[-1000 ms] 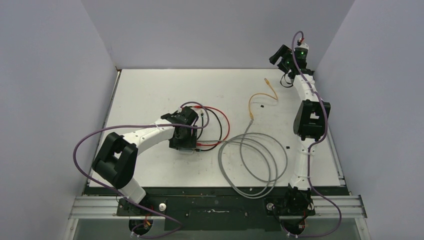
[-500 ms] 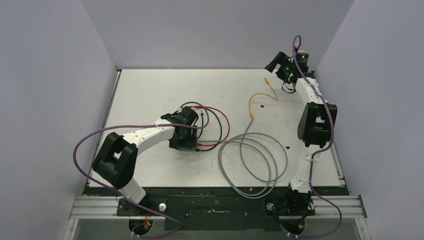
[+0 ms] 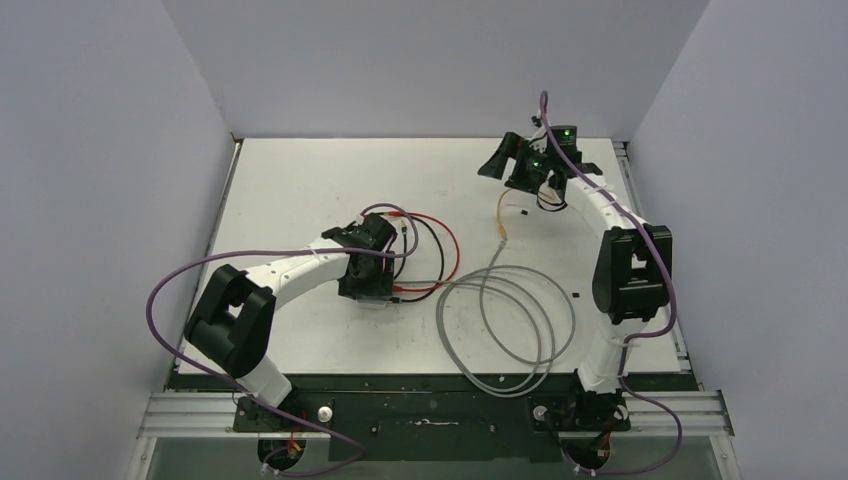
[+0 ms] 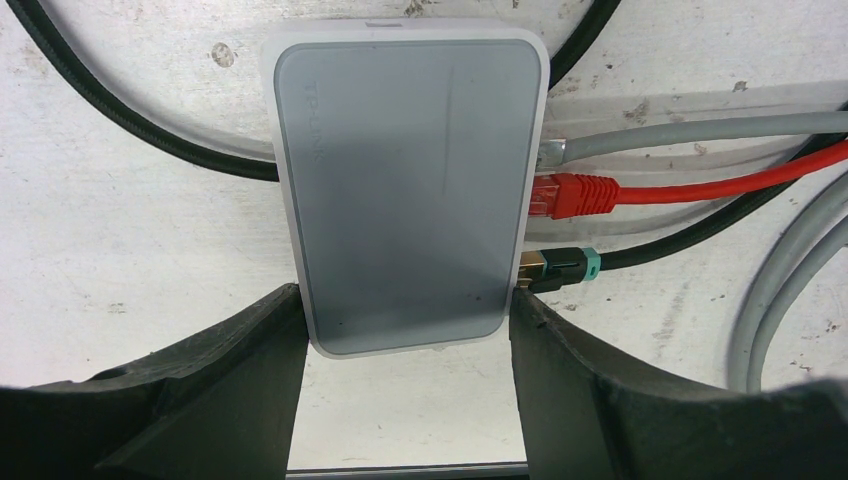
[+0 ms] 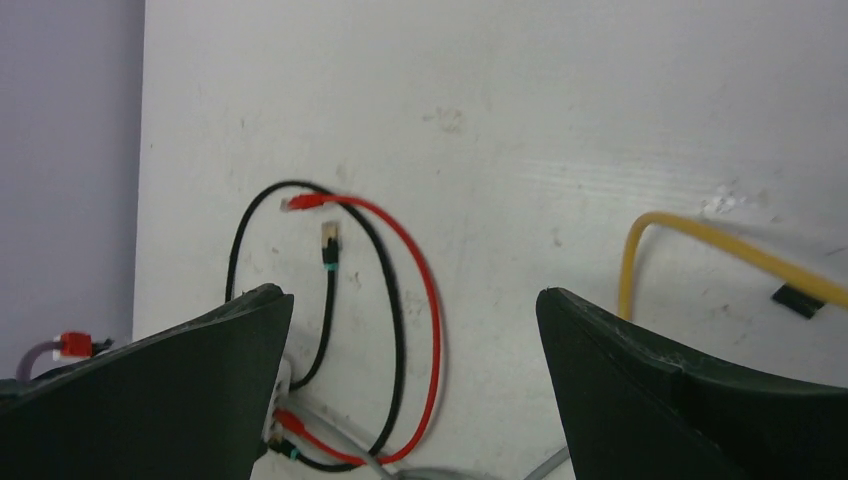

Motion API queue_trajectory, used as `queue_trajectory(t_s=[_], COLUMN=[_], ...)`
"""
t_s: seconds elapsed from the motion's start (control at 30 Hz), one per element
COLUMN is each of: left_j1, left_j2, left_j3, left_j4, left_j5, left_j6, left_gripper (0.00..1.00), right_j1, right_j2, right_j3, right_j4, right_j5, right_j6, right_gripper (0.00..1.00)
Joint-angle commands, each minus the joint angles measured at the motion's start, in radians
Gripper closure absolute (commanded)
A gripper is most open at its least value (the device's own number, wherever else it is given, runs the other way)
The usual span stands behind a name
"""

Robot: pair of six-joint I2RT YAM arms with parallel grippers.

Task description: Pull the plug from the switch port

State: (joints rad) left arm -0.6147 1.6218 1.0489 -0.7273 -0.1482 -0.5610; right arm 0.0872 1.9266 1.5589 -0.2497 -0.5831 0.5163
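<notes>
1. White tabletop point(image 3: 300, 180), enclosed by pale walls point(image 3: 430, 60) on three sides, carries all items. Positions are given relative to the switch.
2. Grey cable point(image 3: 500, 330): a loose coil lying nearer the arm bases than the switch and to its right, with one run leading toward it.
3. Left hand point(image 4: 405, 320): closed on the switch point(image 4: 405, 180), one finger against each long side at its near end. This probably anchors the box against a pull.
4. The switch's right edge holds the grey plug point(image 4: 555, 152), red plug point(image 4: 572, 195) and black plug point(image 4: 560, 267) with a teal collar, all seated. Which one is meant cannot be told.
5. Yellow cable point(image 3: 503, 210): loose, beyond the switch and to its right, well apart from it.
6. Right hand point(image 5: 412, 300): farthest out, raised above the yellow cable, fingers spread wide and empty. It appears free to do the pulling.
</notes>
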Motion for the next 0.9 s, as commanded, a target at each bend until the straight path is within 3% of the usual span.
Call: queue_trajectory(t_s=[0.0,0.43,0.87], left_j1=[-0.005,-0.004,-0.004], left_j2=[-0.042,-0.081,-0.135], left_j3=[-0.007,-0.049,-0.071], left_j4=[0.028,0.077,0.135], left_j5=[0.001,0.049,0.103], left_j6=[0.002,-0.03,-0.052], left_gripper=[1.0,1.0,1.0], right_j1=[0.035,0.156,0.295], right_j2=[-0.124,-0.26,-0.148], right_j3=[-0.102,-0.385,-0.398], right_j4=[0.01,0.103,0.157], right_j5=[-0.099,-0.301,-0.439], right_j6=[0.014,0.097,0.134], right_gripper=[0.02,0.01,0.05])
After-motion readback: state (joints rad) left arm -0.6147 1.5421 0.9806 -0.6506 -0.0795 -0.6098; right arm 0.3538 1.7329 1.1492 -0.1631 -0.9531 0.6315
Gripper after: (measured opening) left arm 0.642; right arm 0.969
